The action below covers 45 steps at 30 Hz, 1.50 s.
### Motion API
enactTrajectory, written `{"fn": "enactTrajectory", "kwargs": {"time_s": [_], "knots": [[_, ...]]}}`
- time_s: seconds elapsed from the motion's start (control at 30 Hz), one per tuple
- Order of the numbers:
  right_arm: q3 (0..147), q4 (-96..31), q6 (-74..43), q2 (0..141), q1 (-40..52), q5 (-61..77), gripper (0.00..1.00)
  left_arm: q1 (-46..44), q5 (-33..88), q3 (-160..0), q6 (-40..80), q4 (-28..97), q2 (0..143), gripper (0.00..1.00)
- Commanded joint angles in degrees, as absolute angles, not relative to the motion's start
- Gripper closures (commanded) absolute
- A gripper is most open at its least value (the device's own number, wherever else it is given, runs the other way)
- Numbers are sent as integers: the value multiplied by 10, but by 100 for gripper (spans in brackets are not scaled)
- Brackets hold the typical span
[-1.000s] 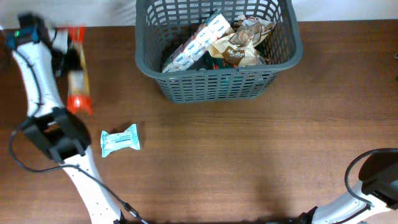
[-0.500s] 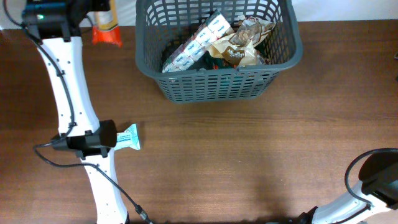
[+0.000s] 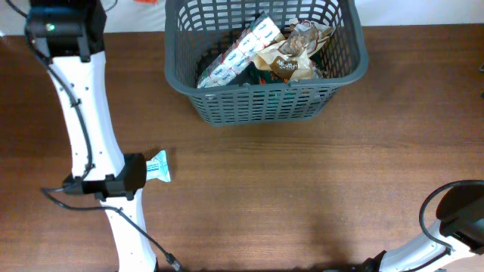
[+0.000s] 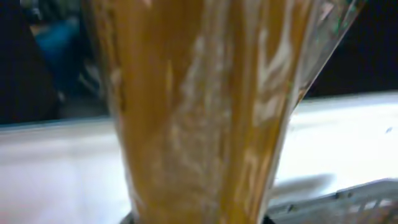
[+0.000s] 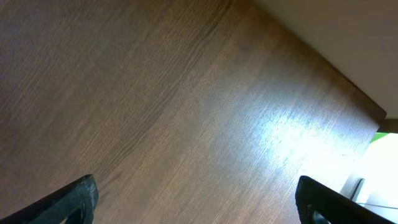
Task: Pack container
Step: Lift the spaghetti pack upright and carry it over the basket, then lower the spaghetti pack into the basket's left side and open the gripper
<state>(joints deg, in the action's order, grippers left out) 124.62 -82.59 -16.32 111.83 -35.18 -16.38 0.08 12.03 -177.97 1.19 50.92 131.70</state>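
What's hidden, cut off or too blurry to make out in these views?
Left wrist: orange-yellow glossy packet fills the frame, blurred; print unreadable.
Overhead: small teal packet partly hidden by the left arm.
Overhead: right arm runs off the bottom edge; its jaws unseen there.
Overhead: whatever lies low in the dark grey slotted plastic basket, covered by upper packets.

The view from above is bright and even, and things look sharp, with only soft shadows on the brown desk (image 3: 302, 189). The left wrist view is very blurry. A shiny orange packet (image 4: 199, 112) is too close and has white streaks of glare. In the right wrist view a white shine lies on the desk, and the right fingers (image 5: 74, 196) look dark and fuzzy.
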Motion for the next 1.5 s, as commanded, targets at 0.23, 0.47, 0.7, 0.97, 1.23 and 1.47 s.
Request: {"fn": "enactTrajectory", "kwargs": {"time_s": [0.23, 0.47, 0.7, 0.97, 1.23, 1.47], "knots": [[1245, -825, -168, 1111, -353, -165, 1, -45, 127, -1797, 21, 443, 1260, 98], [1245, -825, -168, 1111, -353, -165, 1, -119, 126, -1772, -14, 400, 1260, 98], [1245, -824, -168, 1111, -353, -165, 1, -156, 122, -1682, -18, 347, 1260, 98], [1245, -824, -168, 1111, -353, -165, 1, -158, 127, -1568, -17, 331, 1260, 98], [1245, -824, -168, 1111, -353, -165, 1, -166, 129, -1523, -18, 375, 1261, 98], [1245, -824, -168, 1111, -353, -165, 1, -175, 123, -1512, -23, 455, 1261, 98]]}}
